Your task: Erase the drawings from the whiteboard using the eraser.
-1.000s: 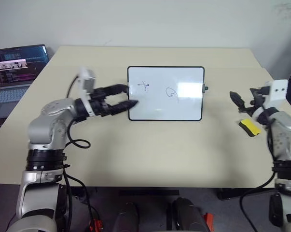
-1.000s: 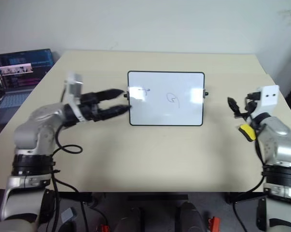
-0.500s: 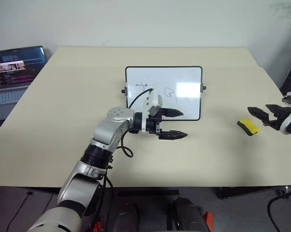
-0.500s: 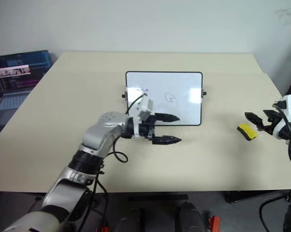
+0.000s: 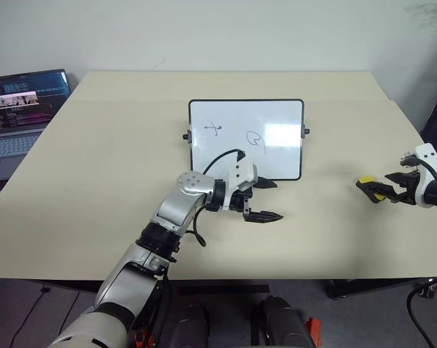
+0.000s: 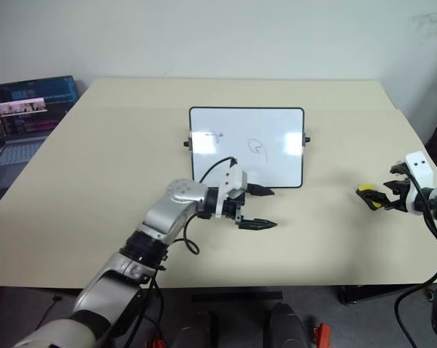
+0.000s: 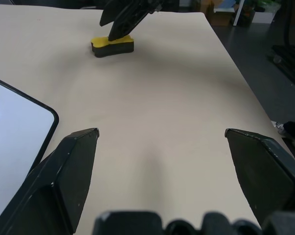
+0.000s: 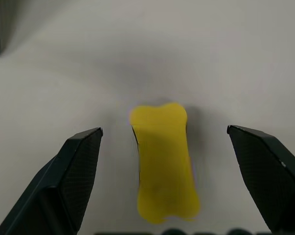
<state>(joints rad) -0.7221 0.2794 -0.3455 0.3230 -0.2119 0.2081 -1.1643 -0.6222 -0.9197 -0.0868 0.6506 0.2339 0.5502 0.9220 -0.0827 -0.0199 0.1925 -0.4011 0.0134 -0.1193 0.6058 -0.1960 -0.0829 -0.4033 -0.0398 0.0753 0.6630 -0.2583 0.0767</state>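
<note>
The whiteboard (image 5: 246,156) lies at the table's middle with two small dark drawings, a cross-like squiggle (image 5: 215,129) and a rounded loop (image 5: 256,138). My left gripper (image 5: 277,200) is open and empty, hovering just in front of the board's near edge and pointing right. At the right side of the table lies the eraser (image 5: 372,189), yellow on top with a black base. My right gripper (image 8: 165,129) is open and low over the eraser (image 8: 164,166), one finger on each side of it, not closed on it. The left wrist view shows the eraser (image 7: 113,45) under the right gripper's fingers (image 7: 124,22).
An open laptop (image 5: 22,101) sits at the far left, off the table's left edge. The beige table (image 5: 312,239) reaches the right edge just past the eraser. The whiteboard's near right corner (image 7: 20,132) lies close to my left gripper.
My left gripper has swung from the board's left edge to the right and down, in front of its near edge. My right gripper has sunk over the eraser, still open.
</note>
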